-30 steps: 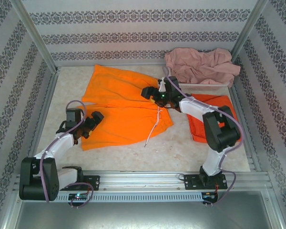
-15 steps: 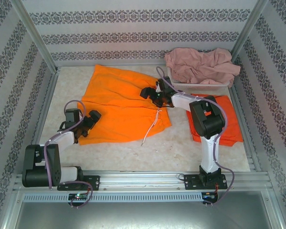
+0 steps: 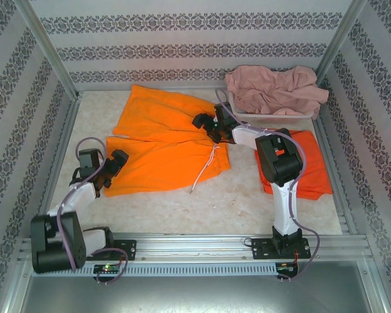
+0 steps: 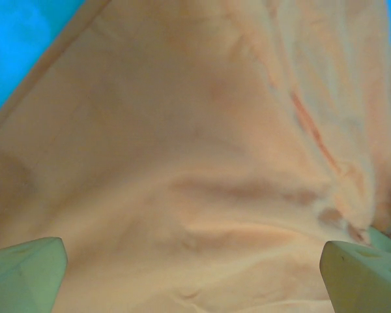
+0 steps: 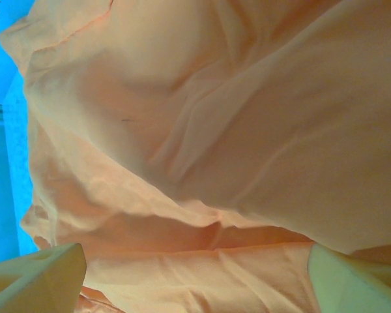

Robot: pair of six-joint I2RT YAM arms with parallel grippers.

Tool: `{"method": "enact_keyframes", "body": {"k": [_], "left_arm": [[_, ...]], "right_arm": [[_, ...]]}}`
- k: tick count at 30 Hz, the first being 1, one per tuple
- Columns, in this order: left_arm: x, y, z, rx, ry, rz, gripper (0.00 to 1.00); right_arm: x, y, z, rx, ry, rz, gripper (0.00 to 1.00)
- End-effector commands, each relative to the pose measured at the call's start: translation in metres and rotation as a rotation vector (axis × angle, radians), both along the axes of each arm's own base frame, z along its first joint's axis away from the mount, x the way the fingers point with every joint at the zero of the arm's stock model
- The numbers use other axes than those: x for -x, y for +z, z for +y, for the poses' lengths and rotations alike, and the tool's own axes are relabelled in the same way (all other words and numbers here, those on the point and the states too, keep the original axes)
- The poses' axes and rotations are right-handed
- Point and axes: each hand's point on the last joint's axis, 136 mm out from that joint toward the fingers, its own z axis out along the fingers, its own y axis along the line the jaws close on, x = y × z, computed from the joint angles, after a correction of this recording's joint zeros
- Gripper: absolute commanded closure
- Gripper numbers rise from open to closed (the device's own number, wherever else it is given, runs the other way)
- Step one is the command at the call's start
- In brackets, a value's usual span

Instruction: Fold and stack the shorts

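A bright orange pair of shorts (image 3: 163, 140) lies spread flat in the middle of the table, its white drawstring (image 3: 205, 171) trailing off the right side. My left gripper (image 3: 112, 167) is at its near-left hem, fingers wide apart over orange cloth (image 4: 202, 163). The right gripper (image 3: 206, 122) is at the waist on the right, also open over folds of cloth (image 5: 202, 150). A second orange pair of shorts (image 3: 313, 166) lies folded at the right. Dusty pink shorts (image 3: 274, 88) are heaped at the back right.
The pink heap sits in a white basket (image 3: 280, 121) in the back right corner. Patterned walls and metal rails close in the table on three sides. Bare tabletop (image 3: 202, 208) shows in front of the spread shorts.
My left gripper has slid left along the near hem. The right gripper has come down lower, staying at the waist. The near leg of the shorts has shifted left and lies flatter.
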Motion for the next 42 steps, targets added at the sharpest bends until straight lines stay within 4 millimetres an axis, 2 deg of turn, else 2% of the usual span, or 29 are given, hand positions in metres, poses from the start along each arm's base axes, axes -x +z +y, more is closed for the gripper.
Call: {"method": "enact_keyframes", "body": {"k": [1, 4, 8, 12, 15, 19, 21, 24, 25, 29, 32, 42], "left_arm": [[0.021, 0.017, 0.008, -0.029, 0.058, 0.016, 0.00], [0.041, 0.027, 0.009, -0.030, 0.096, 0.027, 0.00], [0.071, 0.024, 0.004, 0.011, 0.140, 0.073, 0.00], [0.099, 0.017, 0.003, 0.060, 0.229, 0.101, 0.00], [0.114, 0.015, 0.009, 0.049, 0.294, 0.088, 0.04], [0.124, 0.008, 0.011, 0.036, 0.316, 0.128, 0.12], [0.126, 0.000, 0.010, 0.046, 0.322, 0.160, 0.20], [0.123, -0.010, 0.011, 0.057, 0.334, 0.185, 0.36], [0.120, -0.013, 0.011, 0.061, 0.333, 0.183, 0.39], [0.113, -0.025, 0.013, 0.059, 0.337, 0.198, 0.41], [0.107, -0.032, 0.016, 0.041, 0.338, 0.202, 0.50], [0.093, -0.047, 0.022, 0.008, 0.319, 0.232, 0.53]], "right_arm": [[0.001, 0.048, 0.009, -0.061, -0.019, -0.089, 0.11], [0.009, 0.083, 0.014, -0.093, -0.006, -0.156, 0.11], [0.026, 0.125, 0.008, -0.128, 0.000, -0.234, 0.10], [0.050, 0.147, -0.005, -0.139, 0.015, -0.279, 0.10], [0.067, 0.151, -0.021, -0.140, 0.007, -0.290, 0.10], [0.083, 0.148, -0.043, -0.136, -0.016, -0.291, 0.10], [0.090, 0.146, -0.053, -0.130, -0.028, -0.292, 0.10], [0.096, 0.143, -0.064, -0.128, -0.048, -0.290, 0.10], [0.097, 0.142, -0.068, -0.127, -0.056, -0.290, 0.10], [0.102, 0.140, -0.077, -0.128, -0.070, -0.287, 0.10], [0.105, 0.139, -0.079, -0.129, -0.073, -0.285, 0.10], [0.110, 0.129, -0.084, -0.135, -0.071, -0.255, 0.10]]}}
